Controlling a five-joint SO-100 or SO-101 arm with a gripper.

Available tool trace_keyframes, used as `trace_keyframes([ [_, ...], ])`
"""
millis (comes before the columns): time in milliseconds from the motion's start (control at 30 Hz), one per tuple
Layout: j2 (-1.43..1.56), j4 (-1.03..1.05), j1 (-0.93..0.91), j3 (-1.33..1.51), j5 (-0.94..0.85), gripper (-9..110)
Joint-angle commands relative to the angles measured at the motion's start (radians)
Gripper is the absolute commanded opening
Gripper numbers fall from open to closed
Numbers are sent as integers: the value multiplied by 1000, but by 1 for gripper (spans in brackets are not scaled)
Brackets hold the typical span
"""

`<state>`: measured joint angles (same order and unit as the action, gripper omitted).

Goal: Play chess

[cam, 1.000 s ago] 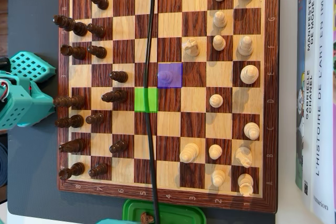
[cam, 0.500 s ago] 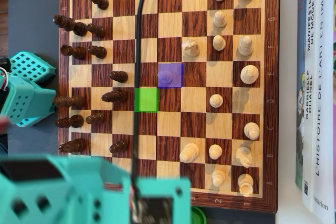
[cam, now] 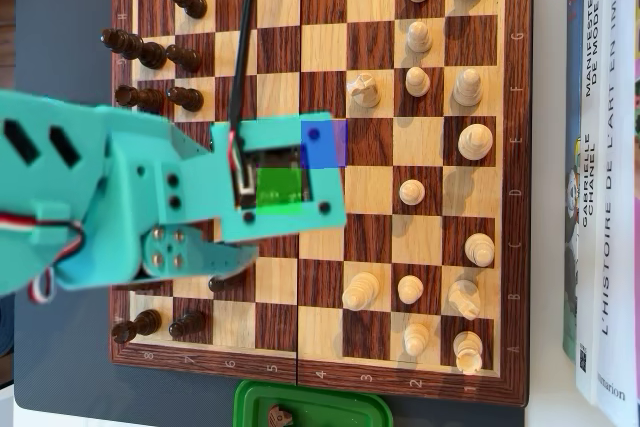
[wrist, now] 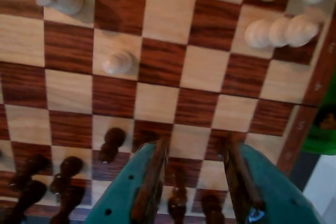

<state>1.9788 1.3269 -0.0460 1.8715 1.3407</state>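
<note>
Seen from above, the teal arm reached in from the left over the chessboard and covered the middle of the dark pieces' side. Its wrist sat over a square tinted green. Just right of it and one square farther toward the top of that view, a blue-tinted square held a pale pawn. In the wrist view the gripper hung above the dark ranks with its jaws partly open and nothing between them – the pawn stood alone, ahead and to the left. I took this for the approach, with no grasp made. Next the hand would need to travel forward and left, then descend with one finger on either side of the pawn. The pawn stood upright, long axis vertical – round, so favouring no direction. Books lay along the right
</note>
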Motion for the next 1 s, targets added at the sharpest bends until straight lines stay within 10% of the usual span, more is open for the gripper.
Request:
trace_keyframes([
  [0, 29, -8, 61, -6, 41, 17],
  [967, -249, -161, 143, -49, 75, 17],
])
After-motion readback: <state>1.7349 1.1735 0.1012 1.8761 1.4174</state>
